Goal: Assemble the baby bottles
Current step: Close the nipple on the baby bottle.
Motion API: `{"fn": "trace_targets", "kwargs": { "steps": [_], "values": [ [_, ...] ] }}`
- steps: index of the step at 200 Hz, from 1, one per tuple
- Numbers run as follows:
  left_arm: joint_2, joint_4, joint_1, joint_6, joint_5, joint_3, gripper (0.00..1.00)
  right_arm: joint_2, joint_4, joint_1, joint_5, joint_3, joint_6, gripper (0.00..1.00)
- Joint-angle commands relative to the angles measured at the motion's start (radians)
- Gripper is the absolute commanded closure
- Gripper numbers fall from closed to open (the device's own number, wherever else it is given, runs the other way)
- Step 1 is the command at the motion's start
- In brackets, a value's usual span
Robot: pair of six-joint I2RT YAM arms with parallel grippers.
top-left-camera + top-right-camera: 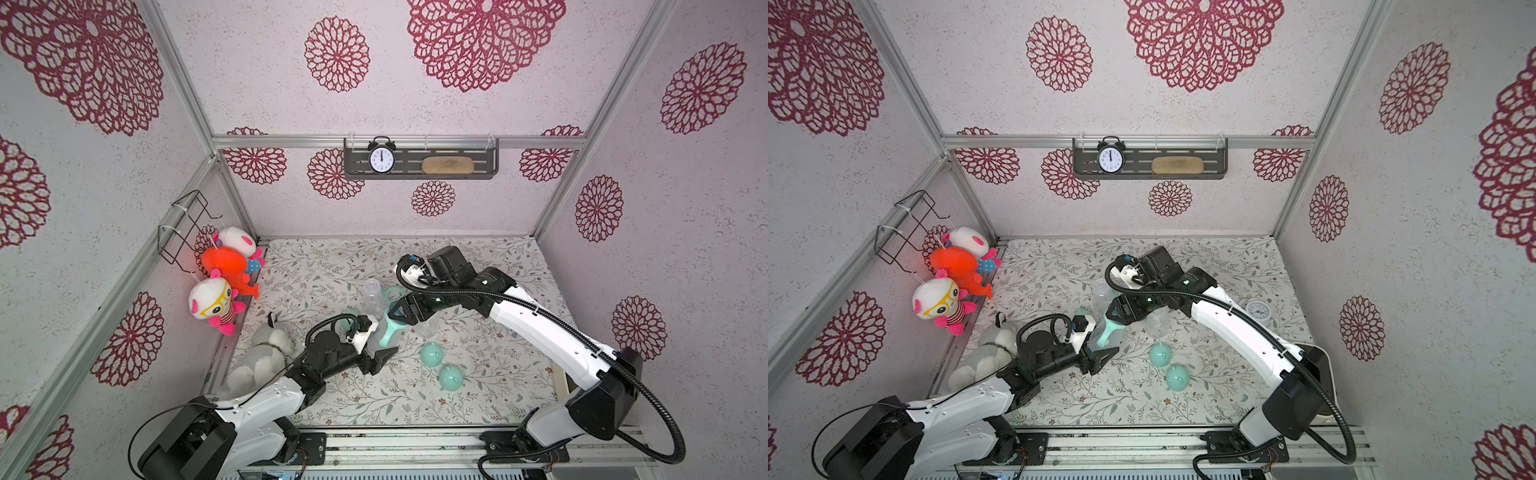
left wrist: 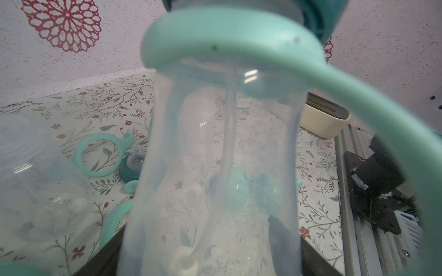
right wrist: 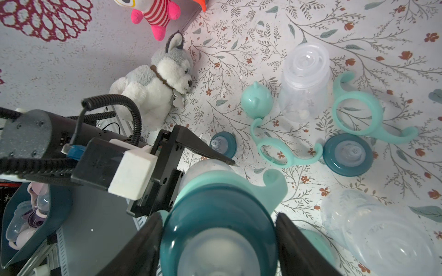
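Beside held bottle [image 3: 218,205] — loose cap [image 3: 256,101], ring [image 3: 336,111]

Back-wall shelf [image 1: 457,174] holds alarm clock [image 1: 381,159] at its left end, tan pad [image 1: 447,165] beside it. Wire basket [image 1: 187,224] on left wall; 3 plush toys cluster just below: white-pink [image 1: 237,241], orange [image 1: 224,264], one w/ yellow glasses [image 1: 210,305]. Husky plush [image 1: 266,353] lies at worktop [image 1: 332,266] left edge. Small white clock [image 1: 1257,309] on worktop, right side.
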State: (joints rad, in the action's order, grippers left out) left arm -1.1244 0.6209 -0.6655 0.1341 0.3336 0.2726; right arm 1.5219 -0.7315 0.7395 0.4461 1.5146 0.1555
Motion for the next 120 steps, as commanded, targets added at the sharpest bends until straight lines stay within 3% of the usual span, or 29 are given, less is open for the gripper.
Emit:
{"fn": "trace_targets", "kwargs": {
  "steps": [1,120],
  "values": [
    [0.02,0.03,-0.016,-0.036,-0.03,0.022,1.0,0.009,-0.066,-0.012,0.049,0.044,-0.047,0.58],
    [0.051,0.033,-0.036,-0.068,-0.102,0.006,1.0,0.07,-0.158,-0.04,0.154,0.098,-0.103,0.59]
  ]
}}
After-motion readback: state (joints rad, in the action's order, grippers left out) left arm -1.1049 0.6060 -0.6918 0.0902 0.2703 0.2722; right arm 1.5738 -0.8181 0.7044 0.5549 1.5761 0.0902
